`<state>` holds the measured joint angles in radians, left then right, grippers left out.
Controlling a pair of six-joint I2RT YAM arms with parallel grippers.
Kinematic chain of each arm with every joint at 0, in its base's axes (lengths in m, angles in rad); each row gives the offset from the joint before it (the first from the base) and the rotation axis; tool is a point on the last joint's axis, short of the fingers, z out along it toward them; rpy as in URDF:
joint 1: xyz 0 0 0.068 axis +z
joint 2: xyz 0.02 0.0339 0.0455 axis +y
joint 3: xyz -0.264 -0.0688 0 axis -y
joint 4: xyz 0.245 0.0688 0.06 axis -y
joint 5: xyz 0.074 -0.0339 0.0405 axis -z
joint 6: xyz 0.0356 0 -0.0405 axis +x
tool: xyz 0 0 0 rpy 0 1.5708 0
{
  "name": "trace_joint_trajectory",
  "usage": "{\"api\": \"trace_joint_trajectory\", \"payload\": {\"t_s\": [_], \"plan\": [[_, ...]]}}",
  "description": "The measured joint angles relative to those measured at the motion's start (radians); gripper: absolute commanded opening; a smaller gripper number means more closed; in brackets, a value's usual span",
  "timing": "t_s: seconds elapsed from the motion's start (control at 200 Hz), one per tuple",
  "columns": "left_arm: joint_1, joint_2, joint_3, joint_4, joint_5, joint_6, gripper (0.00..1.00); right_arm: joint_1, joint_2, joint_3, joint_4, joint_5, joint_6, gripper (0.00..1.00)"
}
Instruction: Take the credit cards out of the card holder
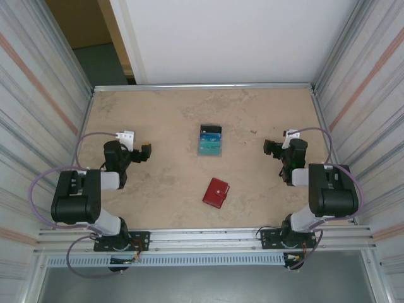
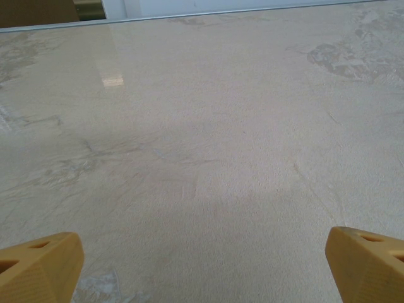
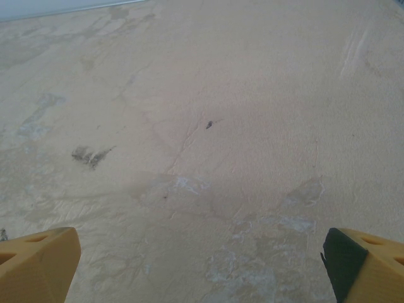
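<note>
The red card holder (image 1: pixel 216 192) lies folded shut on the table, near the front and a little right of centre. A tiered set of black, blue and teal credit cards (image 1: pixel 211 140) sits in a clear holder behind it, around mid-table. My left gripper (image 1: pixel 144 153) hovers at the left, well away from both, open with nothing between its yellow fingertips (image 2: pixel 41 265). My right gripper (image 1: pixel 272 148) is at the right, also open and empty, its fingertips (image 3: pixel 38 262) spread wide over bare tabletop.
Beige marbled tabletop (image 1: pixel 164 113) with a metal rail along the front edge (image 1: pixel 208 235). Corrugated walls (image 1: pixel 38 95) close in both sides, and a white panel stands at the back.
</note>
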<state>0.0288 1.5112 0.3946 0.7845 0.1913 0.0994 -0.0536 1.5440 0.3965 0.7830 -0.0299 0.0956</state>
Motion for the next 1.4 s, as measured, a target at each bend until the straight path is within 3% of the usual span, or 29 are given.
{"api": "trace_joint_trajectory", "payload": {"t_s": [1.052, 1.403], "plan": [[0.000, -0.006, 0.000, -0.006, -0.002, 0.000, 0.99, 0.001, -0.002, 0.007, -0.027, 0.016, 0.000, 0.99], [-0.019, -0.258, 0.019, -0.197, -0.082, -0.053, 0.99, 0.004, -0.166, 0.039, -0.206, 0.087, 0.028, 0.99]]}}
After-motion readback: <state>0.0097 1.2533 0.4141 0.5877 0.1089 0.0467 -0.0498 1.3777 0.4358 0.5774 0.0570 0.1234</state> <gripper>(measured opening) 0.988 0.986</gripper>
